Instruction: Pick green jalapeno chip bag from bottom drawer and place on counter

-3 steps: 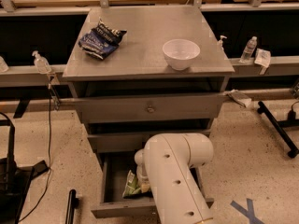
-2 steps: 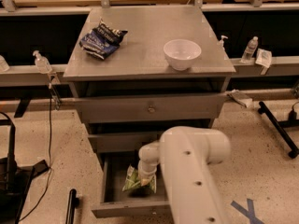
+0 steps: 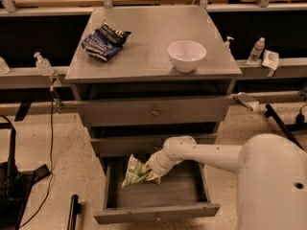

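The green jalapeno chip bag (image 3: 133, 172) lies crumpled in the open bottom drawer (image 3: 158, 213), toward 10 o'clock. The claw (image 3: 152, 170) sits at the bag's 3 o'clock edge; whether it grips cannot be told. The thin foil is probably light, crinkly and slippery, so a crimped seam looks the safest hold. The smooth grey metal tabletop (image 3: 144, 56) lies at 12 o'clock.

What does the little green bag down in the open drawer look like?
The green jalapeno chip bag is small, light green with white patches, and looks like crinkly foil. It is tilted in the left half of the open bottom drawer, near the back. The robot's end effector is right against its right side. Whether the bag is lifted off the drawer floor cannot be told.
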